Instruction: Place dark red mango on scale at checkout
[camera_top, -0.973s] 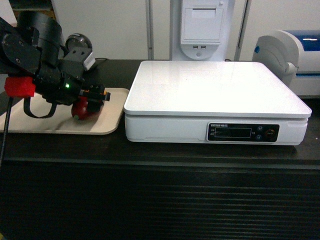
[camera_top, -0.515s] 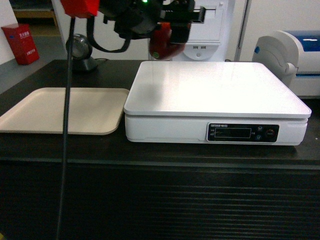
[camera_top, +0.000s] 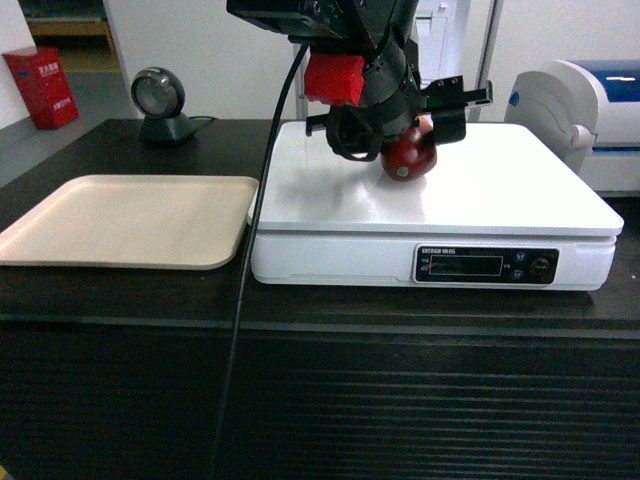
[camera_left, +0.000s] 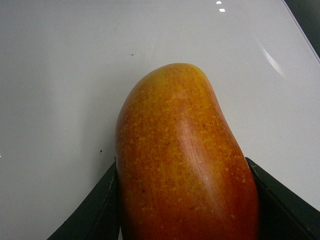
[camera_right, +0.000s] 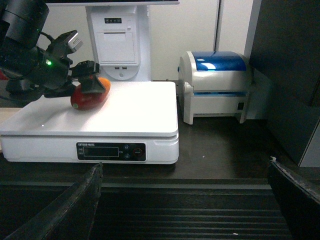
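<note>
The dark red mango (camera_top: 405, 160) is low over the back middle of the scale (camera_top: 480, 200), at or just above the white platter; I cannot tell whether it touches. My left gripper (camera_top: 414, 142) is shut on it from above. In the left wrist view the mango's orange-yellow end (camera_left: 180, 150) fills the frame between the two black fingers (camera_left: 97, 212), over the platter (camera_left: 60, 75). In the right wrist view the mango (camera_right: 90, 95) shows on the scale (camera_right: 125, 125). My right gripper (camera_right: 182, 210) hangs open and empty in front of the checkout (camera_top: 320, 400).
A beige tray (camera_top: 120, 225) lies left of the scale. A round scanner (camera_top: 160, 100) stands at the back left. A white and blue printer (camera_right: 220, 85) sits right of the scale, and a white receipt terminal (camera_right: 117, 40) stands behind it.
My left gripper lifted the mango off the beige tray, carried it high to the right, and has now come down with it over the scale's platter.
</note>
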